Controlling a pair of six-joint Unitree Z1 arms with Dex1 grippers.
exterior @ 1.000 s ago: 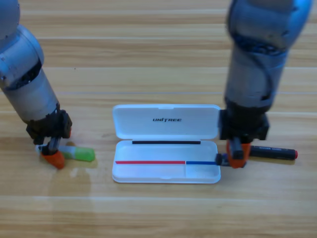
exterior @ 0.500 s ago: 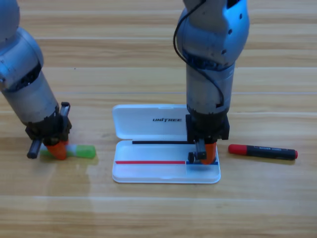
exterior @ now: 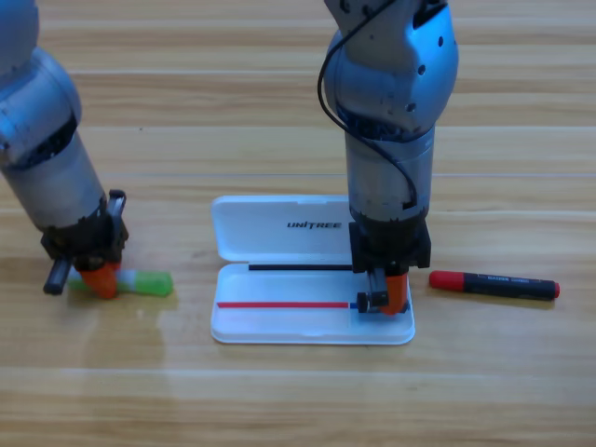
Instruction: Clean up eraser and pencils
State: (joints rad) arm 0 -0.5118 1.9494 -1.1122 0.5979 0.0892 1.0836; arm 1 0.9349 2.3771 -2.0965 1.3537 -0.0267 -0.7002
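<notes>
The white case [exterior: 279,321] lies open at the table's middle, lid flipped back. My right gripper [exterior: 384,296] points down into the case's right end, shut on the eraser [exterior: 366,303], a small dark block at its tip just above the tray floor. The black pencil [exterior: 498,284] with the red cap lies flat on the table right of the case, untouched. At the left, the green pencil [exterior: 147,283] lies on the table, and my left gripper [exterior: 98,277] is down over its white end, shut on it.
The right arm's grey body rises over the case's lid [exterior: 279,228] and hides its right part. The left arm slants in from the upper left corner. Bare wooden table lies in front of the case.
My right gripper carried the eraser left from beside the black pencil into the case's right end and sank a little. The left gripper closed on the green pencil, which shifted slightly.
</notes>
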